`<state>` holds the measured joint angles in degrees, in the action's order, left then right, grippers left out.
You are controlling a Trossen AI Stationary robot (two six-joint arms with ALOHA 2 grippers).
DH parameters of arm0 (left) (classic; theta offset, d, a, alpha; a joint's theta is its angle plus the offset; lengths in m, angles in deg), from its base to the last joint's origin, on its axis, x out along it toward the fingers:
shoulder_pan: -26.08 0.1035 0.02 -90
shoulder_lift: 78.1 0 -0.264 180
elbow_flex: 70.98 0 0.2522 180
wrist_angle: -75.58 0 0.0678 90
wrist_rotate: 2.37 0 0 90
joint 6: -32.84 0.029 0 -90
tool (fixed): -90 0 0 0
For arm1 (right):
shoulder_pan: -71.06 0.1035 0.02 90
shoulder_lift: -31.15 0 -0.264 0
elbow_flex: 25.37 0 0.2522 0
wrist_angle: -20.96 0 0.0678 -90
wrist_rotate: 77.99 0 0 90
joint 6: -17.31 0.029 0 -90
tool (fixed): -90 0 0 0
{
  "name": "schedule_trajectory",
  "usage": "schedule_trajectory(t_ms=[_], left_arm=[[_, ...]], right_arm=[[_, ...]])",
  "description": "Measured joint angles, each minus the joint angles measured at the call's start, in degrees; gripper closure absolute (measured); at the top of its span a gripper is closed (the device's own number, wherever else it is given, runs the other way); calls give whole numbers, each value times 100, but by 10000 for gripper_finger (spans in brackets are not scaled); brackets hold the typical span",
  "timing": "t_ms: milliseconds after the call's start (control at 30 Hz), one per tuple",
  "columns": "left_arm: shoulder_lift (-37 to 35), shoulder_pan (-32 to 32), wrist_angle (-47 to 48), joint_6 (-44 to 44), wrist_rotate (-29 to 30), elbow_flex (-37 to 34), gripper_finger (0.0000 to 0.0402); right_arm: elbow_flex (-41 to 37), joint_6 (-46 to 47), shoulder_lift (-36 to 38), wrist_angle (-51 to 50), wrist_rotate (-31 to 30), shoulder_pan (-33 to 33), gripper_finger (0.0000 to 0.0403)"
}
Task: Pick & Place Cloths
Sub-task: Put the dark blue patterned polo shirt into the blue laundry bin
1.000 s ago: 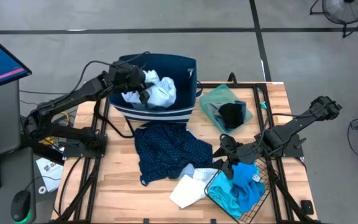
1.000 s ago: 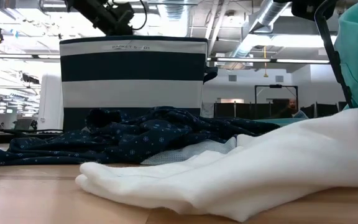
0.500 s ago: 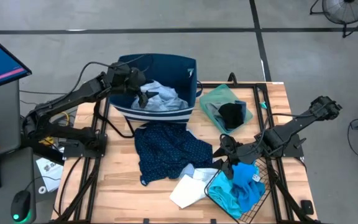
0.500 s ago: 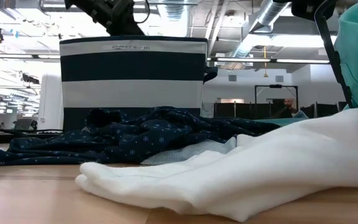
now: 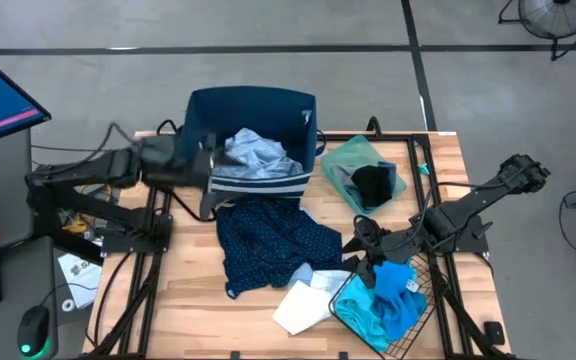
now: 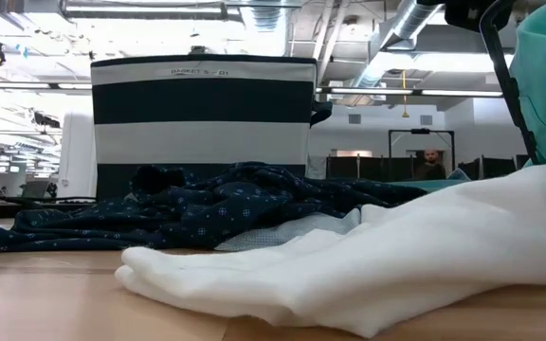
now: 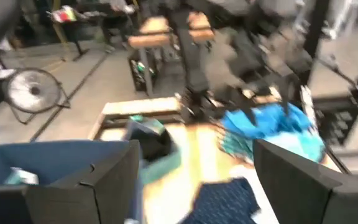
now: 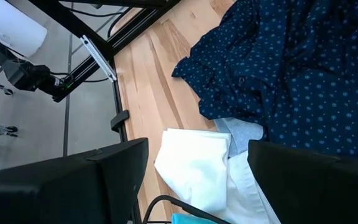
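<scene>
The left claw (image 5: 206, 168) is at the left side of the striped bin (image 5: 253, 185), and it looks wide open and empty, though it is blurry. A pale blue cloth (image 5: 253, 152) lies inside the bin. The right claw (image 5: 360, 262) is wide open over the near right of the tabletop (image 5: 193, 300), by the white cloth (image 5: 303, 305), the turquoise cloth (image 5: 393, 300) and the dotted navy cloth (image 5: 273, 240).

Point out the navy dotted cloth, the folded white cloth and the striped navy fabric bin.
navy dotted cloth (image 5: 268, 240): high view, middle of the fabric.
folded white cloth (image 5: 303, 305): high view, its centre.
striped navy fabric bin (image 6: 202, 118): low view, front wall.
</scene>
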<state>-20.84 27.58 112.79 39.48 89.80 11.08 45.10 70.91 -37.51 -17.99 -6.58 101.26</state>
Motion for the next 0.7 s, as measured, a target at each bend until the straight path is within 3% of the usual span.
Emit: schedule_trajectory(t_ms=[167, 333, 700], left_arm=[[172, -1115, 38, 40, 906, -373, 111], [439, -1585, -127, -282, 1633, -783, 111], [1362, -1565, -1031, -560, 1572, -1644, 111]], right_arm=[[-1, 0, 0, 0, 22, 4, 133], [-2, -2, 0, 13, 57, 4, 133], [-2, -426, 0, 11, 17, -138, 133]])
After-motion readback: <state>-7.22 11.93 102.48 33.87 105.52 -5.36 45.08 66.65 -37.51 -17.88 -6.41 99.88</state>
